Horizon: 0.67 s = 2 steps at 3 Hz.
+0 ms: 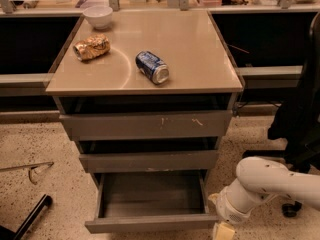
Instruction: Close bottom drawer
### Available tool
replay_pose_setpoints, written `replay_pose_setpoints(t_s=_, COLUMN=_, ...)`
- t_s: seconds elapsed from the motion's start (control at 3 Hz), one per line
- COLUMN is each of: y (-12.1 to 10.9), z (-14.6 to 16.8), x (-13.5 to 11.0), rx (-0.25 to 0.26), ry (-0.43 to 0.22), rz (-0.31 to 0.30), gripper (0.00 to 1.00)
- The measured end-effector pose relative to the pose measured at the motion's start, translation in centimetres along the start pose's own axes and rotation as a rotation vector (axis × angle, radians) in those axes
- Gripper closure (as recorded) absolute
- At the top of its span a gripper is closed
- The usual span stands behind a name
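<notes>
The bottom drawer (150, 223) is the lowest of three grey drawers and stands pulled well out, its grey inside (150, 194) empty. Above it are the middle drawer front (148, 161) and the taller top front with white scratches (147, 125). My white arm (265, 181) reaches in from the right, low to the floor. The gripper (223, 231) is at the drawer's front right corner, at the bottom edge of the view, mostly cut off.
The cabinet top (200, 54) holds a blue can (152, 67) lying on its side, a crumpled snack bag (92, 47) and a white bowl (98, 16). A black office chair (300, 129) stands at the right. A black bar (30, 218) lies on the floor at the lower left.
</notes>
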<state>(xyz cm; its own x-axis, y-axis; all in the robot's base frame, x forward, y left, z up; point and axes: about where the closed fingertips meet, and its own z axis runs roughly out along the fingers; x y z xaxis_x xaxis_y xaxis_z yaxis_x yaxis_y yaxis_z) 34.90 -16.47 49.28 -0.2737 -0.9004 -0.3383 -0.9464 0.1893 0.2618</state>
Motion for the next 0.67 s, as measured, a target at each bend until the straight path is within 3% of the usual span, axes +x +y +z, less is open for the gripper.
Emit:
replay_pose_setpoints(t_s=0.33, y=0.0, z=0.8, x=0.1, rx=-0.008, ry=-0.012, rz=-0.008, gripper=0.0)
replay_pose_setpoints(t_s=0.67, y=0.0, z=5.0, x=-0.2, rx=-0.065, ry=-0.071, rz=-0.042, gripper=0.0)
